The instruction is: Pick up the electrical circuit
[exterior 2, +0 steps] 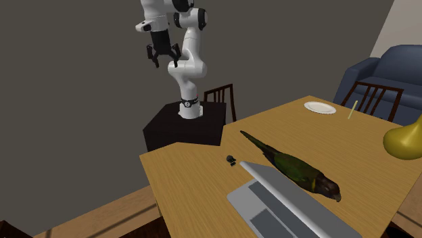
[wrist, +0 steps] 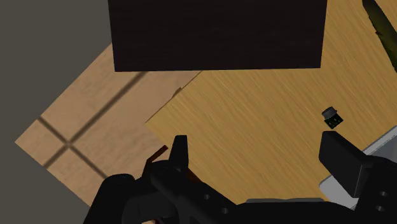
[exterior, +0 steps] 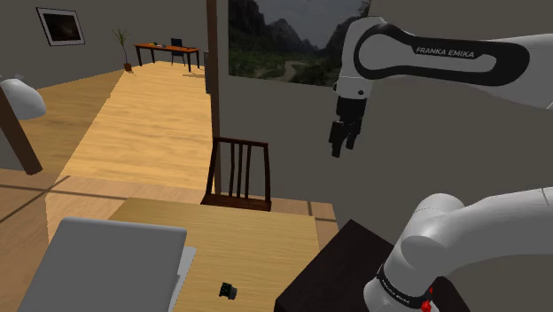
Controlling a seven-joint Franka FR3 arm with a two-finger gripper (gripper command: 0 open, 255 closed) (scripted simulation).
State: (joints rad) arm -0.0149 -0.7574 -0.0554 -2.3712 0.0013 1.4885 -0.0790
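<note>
In the shoulder view, a grey laptop point(exterior: 115, 257) lies at the left of the wooden table point(exterior: 257, 244). The small dark electrical circuit point(exterior: 229, 290) sits near its right edge. Further right, my gripper point(exterior: 344, 142) hangs high, fingers apart, empty. I judge nothing done yet: approach and grasp remain.

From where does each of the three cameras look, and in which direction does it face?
Shoulder view: beside and behind the stand, looking down over the table toward a chair; the white arm and gripper show.
Second exterior view: across the table, past a laptop, facing the whole arm on its stand.
Wrist view: on the hand, looking down at the stand and the table's corner; both fingers show, apart.
Shared: all three show the stand, the table and the small dark circuit.
</note>
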